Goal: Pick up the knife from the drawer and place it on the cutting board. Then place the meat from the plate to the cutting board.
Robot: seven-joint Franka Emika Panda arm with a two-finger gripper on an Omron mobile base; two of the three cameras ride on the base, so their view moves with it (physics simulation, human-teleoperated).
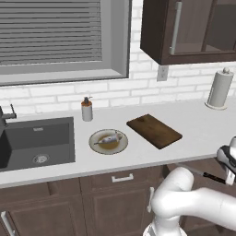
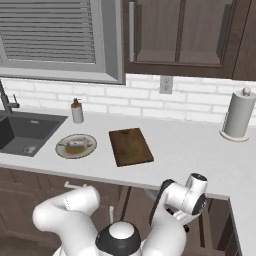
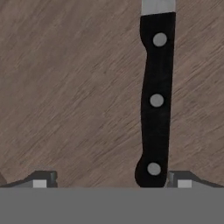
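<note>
Left base view: the arm reaches low at 4 o'clock, to get into the drawer [image 1: 193, 171]. The knife [image 1: 213, 177] shows there.

Right base view: the cutting board [image 2: 130, 146] waits bare, and the meat [image 2: 76, 144] sits on the plate [image 2: 64, 151].

Hand view: the gripper [image 3: 112, 180] is spread wide, holding nothing. The black handle with three silver dots lies at 2 o'clock.

A white brick wall [image 1: 138, 87] backed the pale worktop [image 1: 193, 120]. A grey-framed window [image 1: 60, 39] with closed blinds sat above a dark sink [image 1: 39, 143]; dark brown cabinets [image 2: 185, 35] hung alongside.
</note>
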